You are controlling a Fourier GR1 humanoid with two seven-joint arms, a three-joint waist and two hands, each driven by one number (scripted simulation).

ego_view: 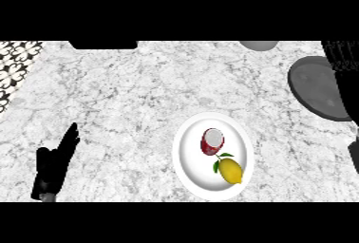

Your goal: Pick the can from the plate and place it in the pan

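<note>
A red can (212, 141) with a pale top stands on the upper half of a white plate (188, 156), right of the counter's middle. A yellow lemon (231, 171) with green leaves lies just below it on the same plate. The dark grey pan (317, 88) sits at the far right, up and to the right of the plate. My left hand (54, 163) rests at the lower left, open with straight fingers pointing up, far from the plate. Only black shapes at the right edge show my right hand (354, 156), which touches nothing I can see.
The counter top is white-grey marble (126, 104). A black object (104, 44) lies along the far edge at the left, and a grey round object (261, 45) at the far right. Patterned tiles (15, 61) show at the upper left corner.
</note>
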